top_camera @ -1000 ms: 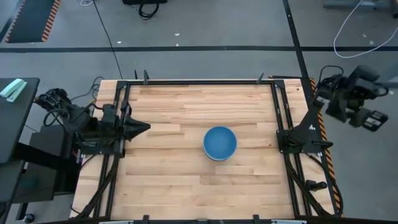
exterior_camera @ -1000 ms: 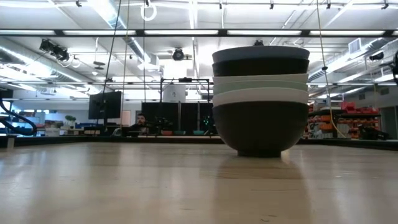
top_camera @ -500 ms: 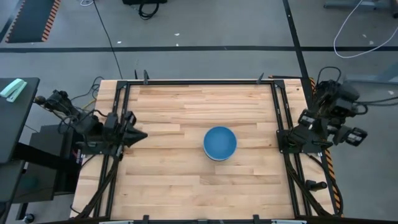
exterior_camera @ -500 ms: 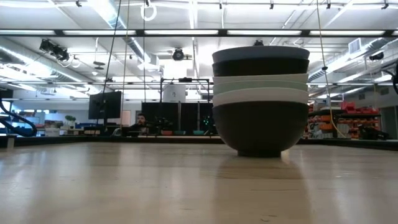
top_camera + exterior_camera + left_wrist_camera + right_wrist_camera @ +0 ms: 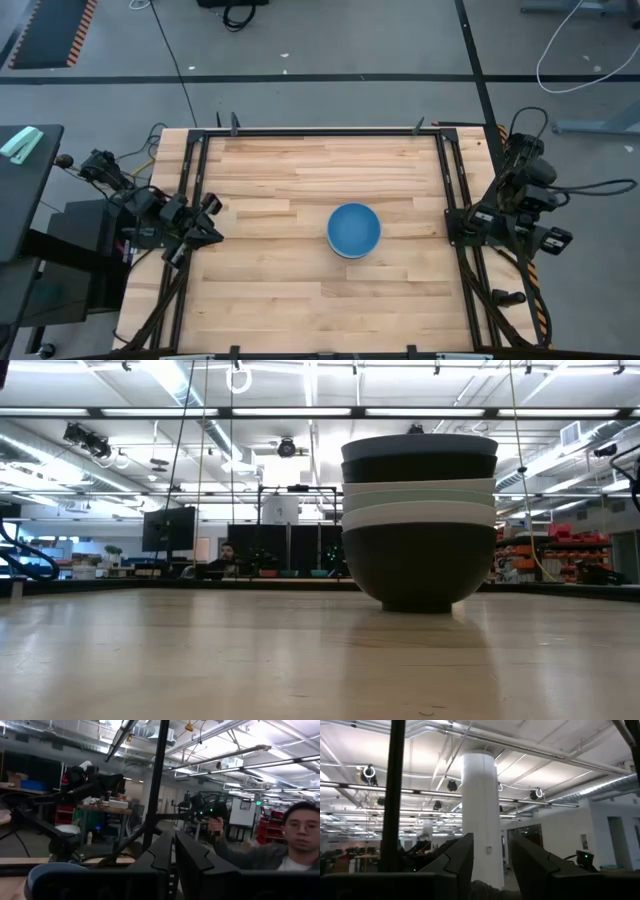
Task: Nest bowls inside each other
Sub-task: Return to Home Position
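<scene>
Stack: bowls (image 5: 354, 229) nested, blue on top, mid table (image 5: 290, 165).
Edges: left arm (image 5: 165, 215), jaws closed, empty; right arm (image 5: 520, 190), jaws parted, empty.
Room: person (image 5: 295, 845), white pillar (image 5: 480, 820).

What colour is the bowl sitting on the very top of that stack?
Blue. The top bowl shows best in the high view, which looks straight down into it.

Bowls (image 5: 418, 520) nested in one upright stack (blue on top).
</scene>
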